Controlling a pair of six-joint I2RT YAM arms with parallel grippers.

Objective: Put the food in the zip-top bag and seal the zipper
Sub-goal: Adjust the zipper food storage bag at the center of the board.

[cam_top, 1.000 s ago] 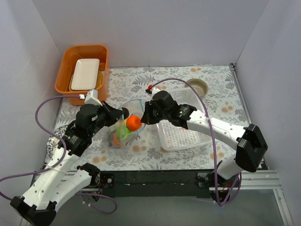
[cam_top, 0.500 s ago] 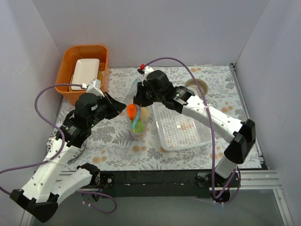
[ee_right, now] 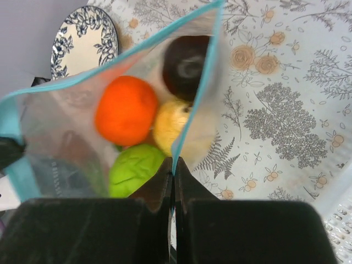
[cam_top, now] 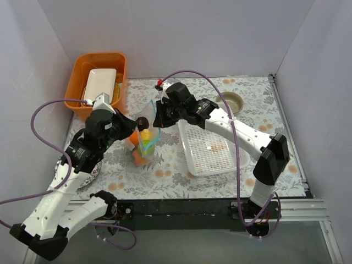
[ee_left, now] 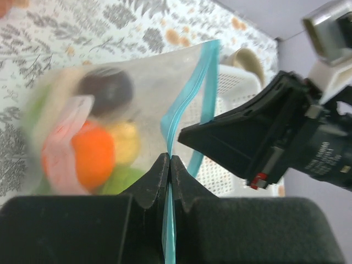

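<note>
The clear zip-top bag (cam_top: 144,144) hangs above the table between my two grippers. Its teal zipper (ee_left: 208,77) runs in two strips that stand apart, so the mouth gapes. The food sits inside: an orange (ee_right: 125,110), a dark plum (ee_right: 184,66), a yellow lemon (ee_right: 173,129) and a green piece (ee_right: 135,168). My left gripper (ee_left: 170,159) is shut on one end of the teal strip. My right gripper (ee_right: 173,165) is shut on the strip's other end. In the top view the left gripper (cam_top: 133,131) and the right gripper (cam_top: 157,116) flank the bag.
A white perforated basket (cam_top: 212,148) lies right of the bag. A small bowl (cam_top: 231,100) stands behind it. An orange bin (cam_top: 74,102) holding a white tray (cam_top: 100,85) is at the back left. A patterned plate (ee_right: 82,47) lies under the left arm.
Both grippers have risen and moved back and left with the bag. The bag still hangs, now a little higher, and the food has sunk to its bottom.
</note>
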